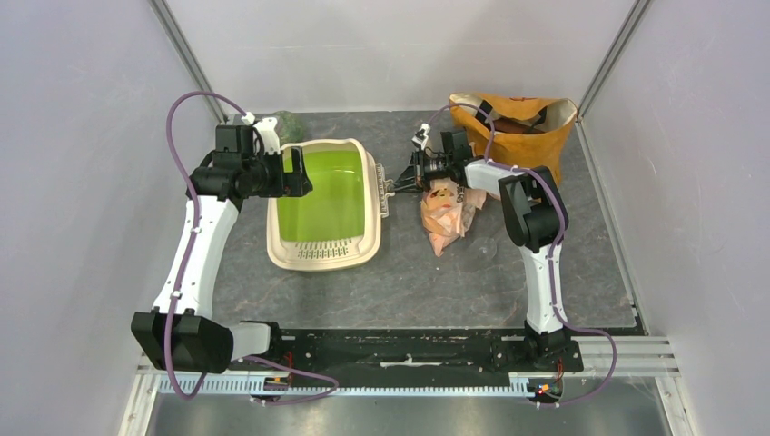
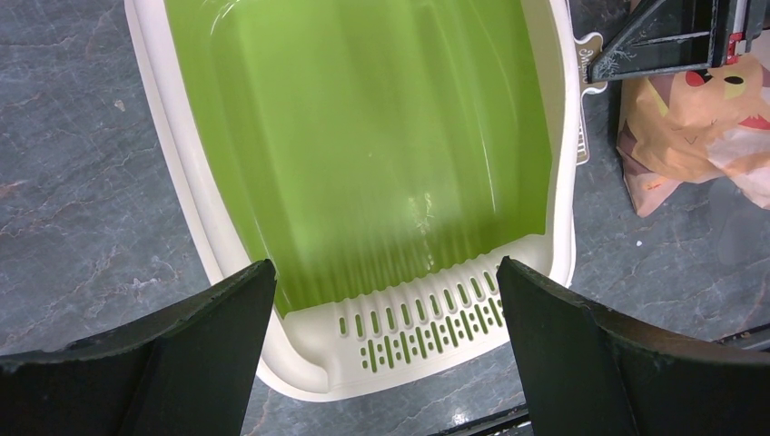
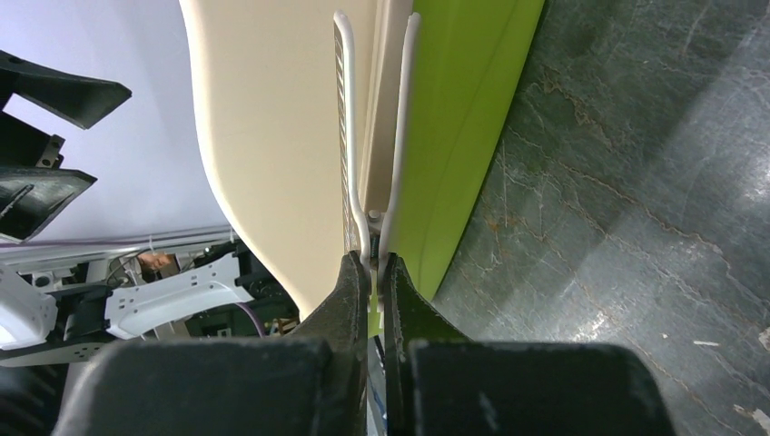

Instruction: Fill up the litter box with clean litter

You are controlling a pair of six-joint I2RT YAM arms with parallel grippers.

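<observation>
Litter box (image 1: 322,259) flat on the grey marbled table (image 1: 436,282), ahead of the arm bases, long sides running away from them, slotted ledge (image 2: 422,322) at its near end. Cream rounded rim all round; bright green, glossy inside, seen plainly from the left wrist. From the right wrist, cream upper wall over a green lower part resting on the table.

Left gripper (image 1: 298,173) over the litter box's left rim, toward its far end, aimed down into the tray. 2 dark fingers (image 2: 209,354) spread wide and released, holding nothing, framing the green floor and the ledge below them.

Right gripper (image 1: 397,182) against the litter box's right side, level with its far half. Fingers (image 3: 350,295) clenched hard together on a thin white tab (image 3: 348,136) hanging at the outside of the litter box's right wall, 1 edge of it slotted. Cannot tell what kind of piece that tab is, nor how fastened to the litter box.

Peach-orange printed bag (image 1: 445,218) with a cartoon cat face, crumpled on the table just right of the litter box, under the right wrist, apart from the rim. Mustard-yellow fabric bag (image 1: 518,136) upright and open-mouthed, well to the right of the litter box and level with its far end. Dark green rounded thing (image 1: 289,123) just behind the litter box's far left corner, partly hidden by the left arm.
</observation>
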